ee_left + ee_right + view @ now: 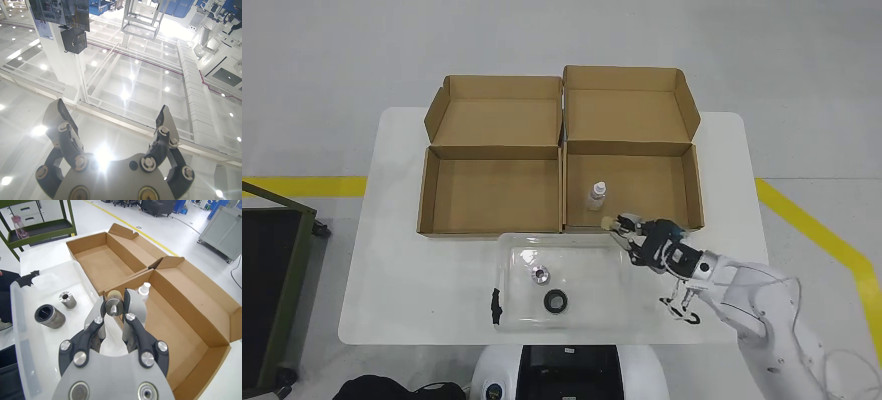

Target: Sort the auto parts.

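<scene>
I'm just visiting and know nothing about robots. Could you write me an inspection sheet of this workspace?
Surface: white table, bearing a clear bin and two open cardboard boxes.
Job's things: small metal cylinder and larger sleeve stand in the bin; threaded part is held; empty box; other box holds a white spray bottle.
Clutter: black scrap on the bin's rim.
Hands: right hand shut on the threaded part, by the bin's edge next to the other box; left hand open, facing the ceiling.
Cables: black cable on the floor.
Surroundings: yellow floor line, green rack.

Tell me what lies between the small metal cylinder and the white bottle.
Top view: the tray's far rim and the box's front wall.
</scene>
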Motion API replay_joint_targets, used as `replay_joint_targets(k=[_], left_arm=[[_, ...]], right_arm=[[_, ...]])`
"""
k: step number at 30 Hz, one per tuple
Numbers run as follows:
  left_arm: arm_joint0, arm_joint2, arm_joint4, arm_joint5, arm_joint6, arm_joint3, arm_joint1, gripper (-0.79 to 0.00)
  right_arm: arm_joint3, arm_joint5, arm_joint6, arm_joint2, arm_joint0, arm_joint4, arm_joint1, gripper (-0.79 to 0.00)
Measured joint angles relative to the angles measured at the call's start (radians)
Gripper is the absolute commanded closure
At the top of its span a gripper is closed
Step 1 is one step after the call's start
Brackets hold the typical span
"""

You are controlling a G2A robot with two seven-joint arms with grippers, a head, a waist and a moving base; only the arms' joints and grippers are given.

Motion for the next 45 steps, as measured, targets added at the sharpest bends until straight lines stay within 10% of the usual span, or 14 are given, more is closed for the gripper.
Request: replay_joint_targets(k=[33, 45], left_arm=[[0.000, 0.000, 0.000, 0.000, 0.000, 0.000, 0.000, -0.785], [0.000, 0.000, 0.000, 0.000, 0.000, 0.000, 0.000, -0.785]], right_arm=[[0.531, -0.090, 0.406, -0.236, 0.536, 0.076, -0.031, 0.000], [0.585, -0.080, 0.421, -0.300, 0.599, 0.073, -0.042, -0.299]])
